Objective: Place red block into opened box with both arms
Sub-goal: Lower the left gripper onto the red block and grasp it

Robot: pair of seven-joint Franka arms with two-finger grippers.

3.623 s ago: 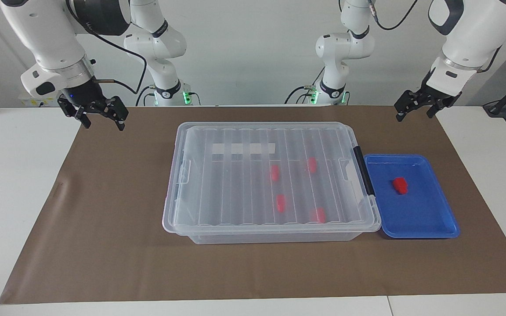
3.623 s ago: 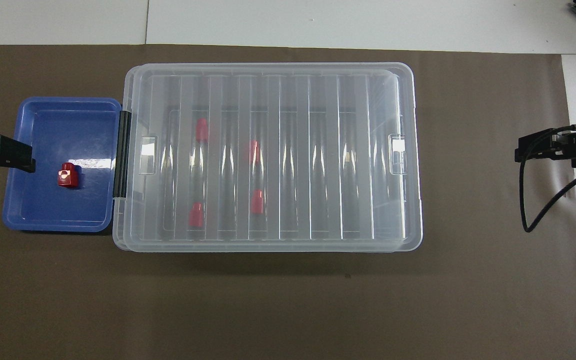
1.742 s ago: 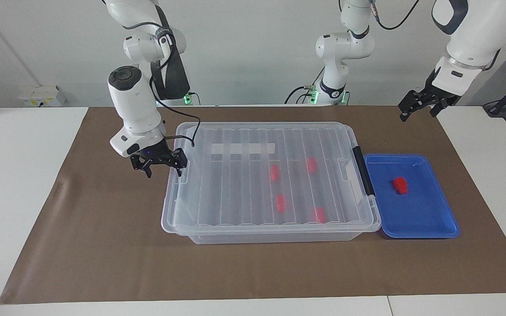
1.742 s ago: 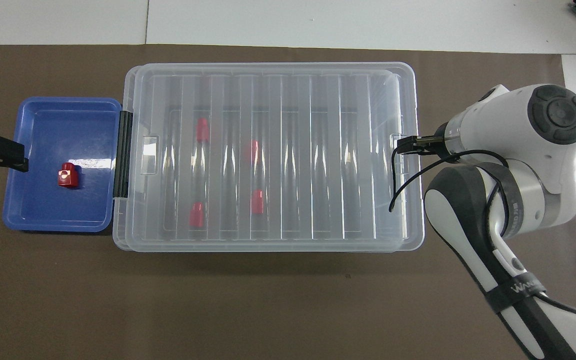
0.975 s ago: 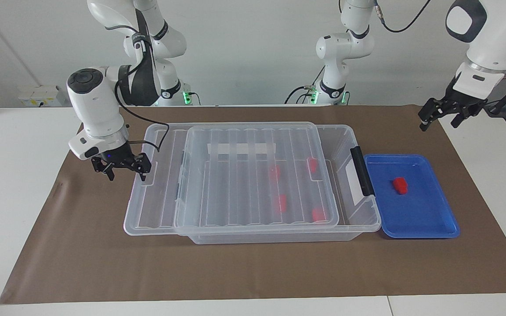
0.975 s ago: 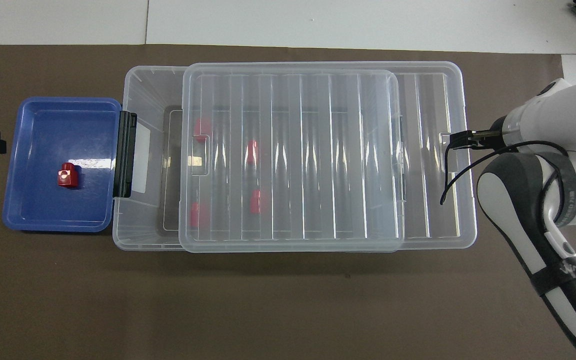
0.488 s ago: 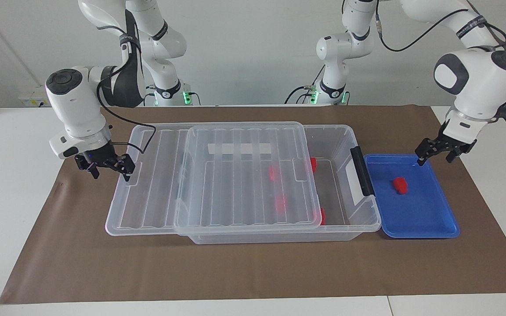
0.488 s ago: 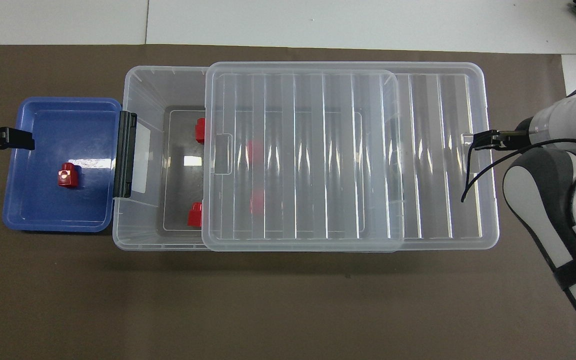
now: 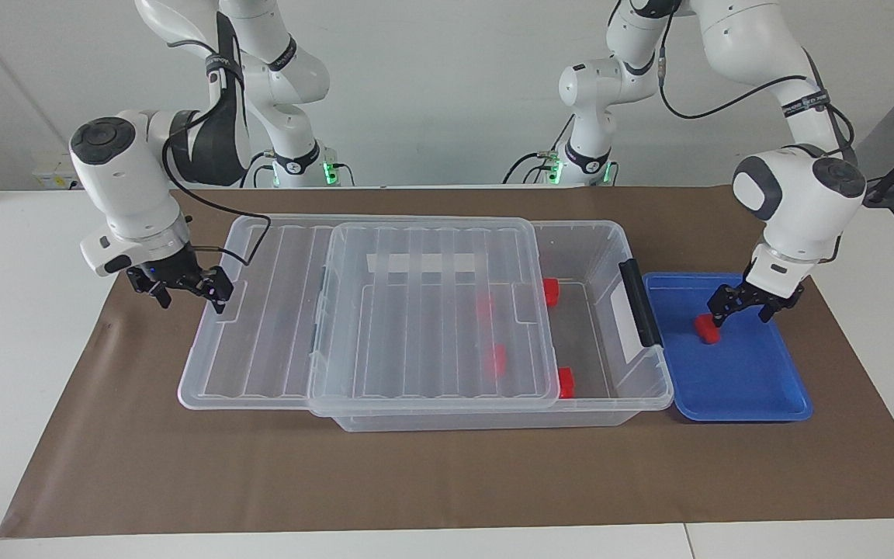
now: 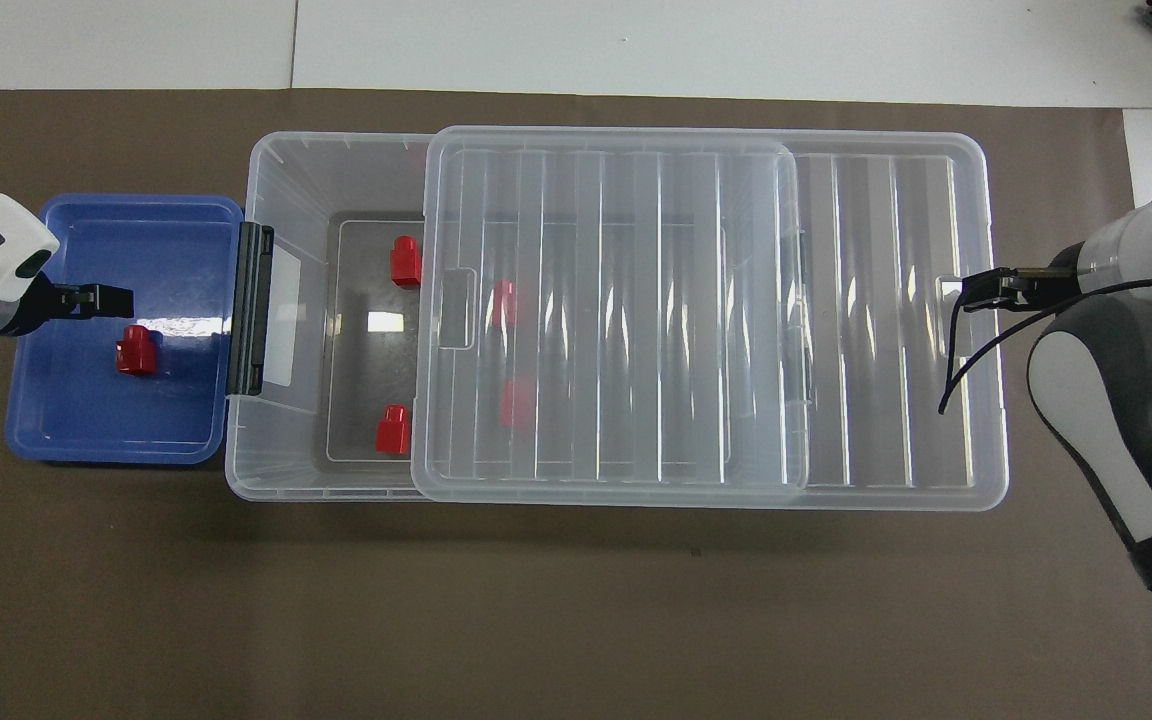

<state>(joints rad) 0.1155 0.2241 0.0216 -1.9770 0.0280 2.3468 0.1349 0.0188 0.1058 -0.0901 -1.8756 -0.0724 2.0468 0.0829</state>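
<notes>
The left hand, fingers spread wide, hangs over the red block in the blue tray, while the right hand, also wide, hooks the lid's end.

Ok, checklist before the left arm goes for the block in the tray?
1. Left gripper open: ok.
2. Left gripper over the blue tray: ok.
3. Red block between its fingers: not ok, the overhead view shows the block off to one side of it.
4. Block alone in the tray, nothing crowding it: ok.
5. Box open at the tray end: ok, the lid sits offset toward the right arm's end.
6. Right gripper at the lid's end: ok; firm contact, cannot tell.
</notes>
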